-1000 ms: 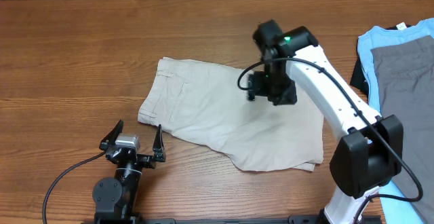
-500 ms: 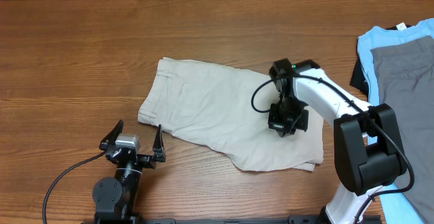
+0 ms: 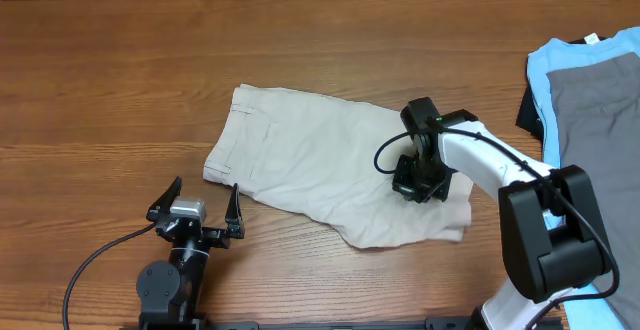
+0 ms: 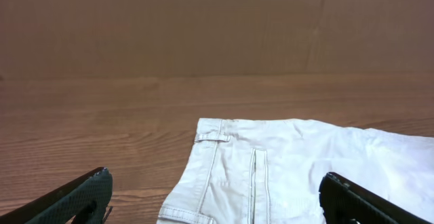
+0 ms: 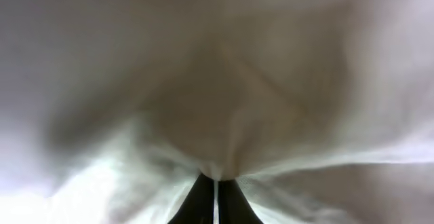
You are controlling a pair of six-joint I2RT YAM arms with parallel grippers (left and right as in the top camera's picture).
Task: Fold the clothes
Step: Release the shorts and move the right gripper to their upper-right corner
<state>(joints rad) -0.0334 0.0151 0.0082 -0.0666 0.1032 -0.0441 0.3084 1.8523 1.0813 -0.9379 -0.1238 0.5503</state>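
The clothes are beige shorts [image 3: 300,155] lying flat mid-table, waistband to the left and leg hems to the right. My right gripper [image 3: 420,182] is pressed down on the right leg near the hem and is shut on a pinch of its cloth. In the right wrist view the two dark fingers [image 5: 201,200] meet with pale fabric [image 5: 224,81] bunched between and above them. My left gripper [image 3: 204,192] stands open just in front of the waistband, touching nothing. In the left wrist view it [image 4: 217,198] frames the waistband, belt loop and pocket seam of the shorts [image 4: 285,170].
At the right edge a grey garment [image 3: 600,110] lies on a light blue T-shirt [image 3: 560,65], with a black item [image 3: 530,110] beside them. A black cable [image 3: 100,255] trails from the left wrist near the front edge.
The right gripper came down from the shorts' middle to the right leg and shut on the cloth. The right hem has drawn in a little. The left arm has stayed still.
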